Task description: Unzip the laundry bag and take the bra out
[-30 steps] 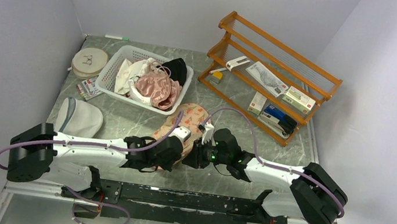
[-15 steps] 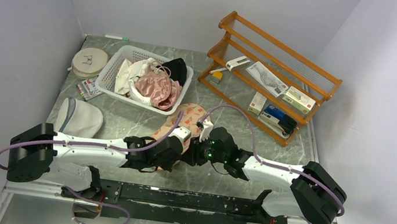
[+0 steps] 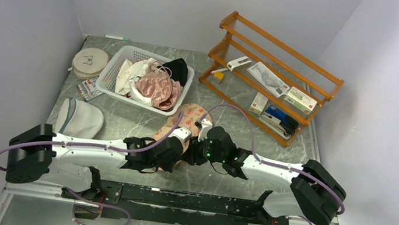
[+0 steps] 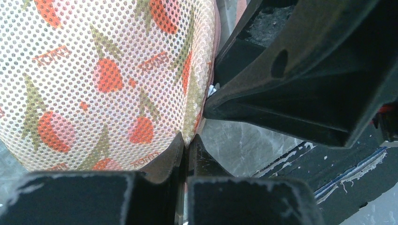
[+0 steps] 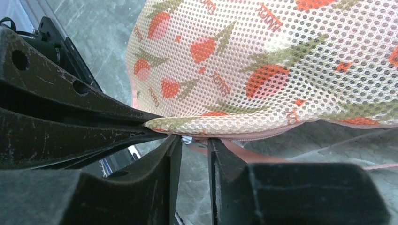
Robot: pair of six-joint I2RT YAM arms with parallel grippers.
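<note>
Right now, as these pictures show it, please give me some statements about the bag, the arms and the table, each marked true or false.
1. The left gripper has its jaws shut on the edge of the laundry bag. True.
2. The laundry bag lies inside the white basket. False: it lies on the table, nearer than the basket.
3. The right gripper is at the same end of the bag as the left one. True.
4. The wooden rack is empty. False: it holds several small items.
5. A white mesh bag lies left of the laundry bag. True.
</note>
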